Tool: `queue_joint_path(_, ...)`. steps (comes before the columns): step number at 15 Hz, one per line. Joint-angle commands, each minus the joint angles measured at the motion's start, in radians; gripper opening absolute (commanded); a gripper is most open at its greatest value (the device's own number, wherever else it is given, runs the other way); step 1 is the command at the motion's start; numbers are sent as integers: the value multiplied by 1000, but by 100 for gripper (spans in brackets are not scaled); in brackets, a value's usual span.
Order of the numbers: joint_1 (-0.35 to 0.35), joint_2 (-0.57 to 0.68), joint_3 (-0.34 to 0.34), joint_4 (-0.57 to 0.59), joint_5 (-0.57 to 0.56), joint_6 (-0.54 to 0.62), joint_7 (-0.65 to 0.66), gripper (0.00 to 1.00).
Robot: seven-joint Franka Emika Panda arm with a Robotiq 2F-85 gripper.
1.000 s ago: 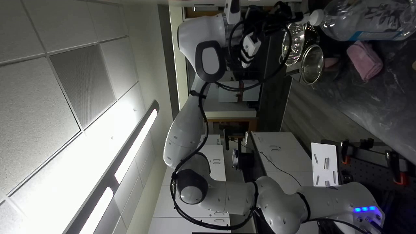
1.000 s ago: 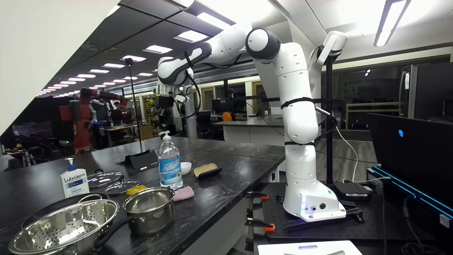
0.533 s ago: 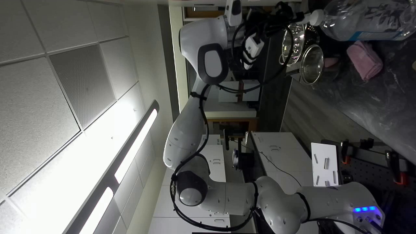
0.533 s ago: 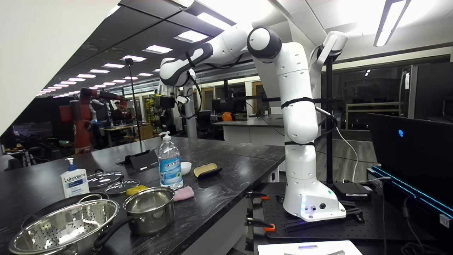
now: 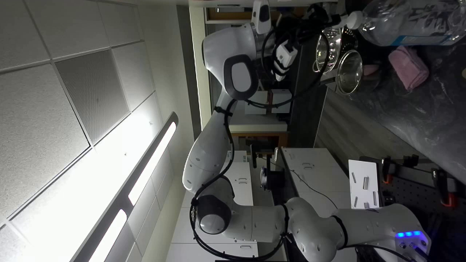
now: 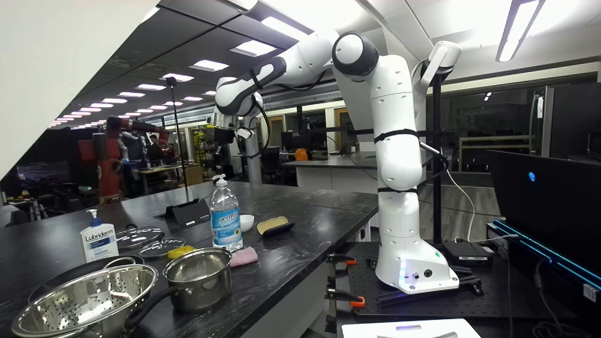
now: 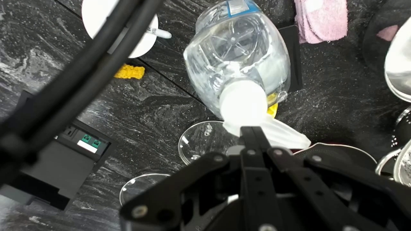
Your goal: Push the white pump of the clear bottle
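The clear bottle point(image 6: 226, 225) with a blue label stands upright on the dark counter; it also shows in an exterior view point(image 5: 386, 23) and in the wrist view point(image 7: 236, 48). Its white pump point(image 7: 244, 99) is on top, with the spout pointing down-right in the wrist view. The pump also shows in both exterior views point(image 6: 219, 181) point(image 5: 353, 20). My gripper point(image 7: 251, 130) is shut with its fingertips together and nothing between them. The fingertips overlap the pump head in the wrist view and sit right at it in an exterior view point(image 5: 336, 20). Exact contact cannot be told.
A saucepan point(image 6: 202, 281), a colander point(image 6: 94, 295) and a lotion bottle point(image 6: 99, 239) stand near the bottle. Glass lids point(image 7: 205, 141), a pink cloth point(image 7: 322, 22), a white bowl point(image 7: 96, 19) and a dark tablet stand point(image 7: 61, 163) lie around it.
My arm's wrist has shifted slightly, rightward and tilting in an exterior view, while the fingertips stay near the pump. The bottle has not visibly moved.
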Motion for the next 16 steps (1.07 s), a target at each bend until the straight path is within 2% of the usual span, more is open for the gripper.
queue_joint_path(1,-1,-1,-10,-108,6,-4,-41,0)
queue_joint_path(7,-3,-18,-14,-123,31,-55,-73,0)
queue_joint_path(13,1,-35,-26,-136,7,-72,-58,0)
queue_joint_path(16,7,-53,-24,-124,2,-32,-30,0)
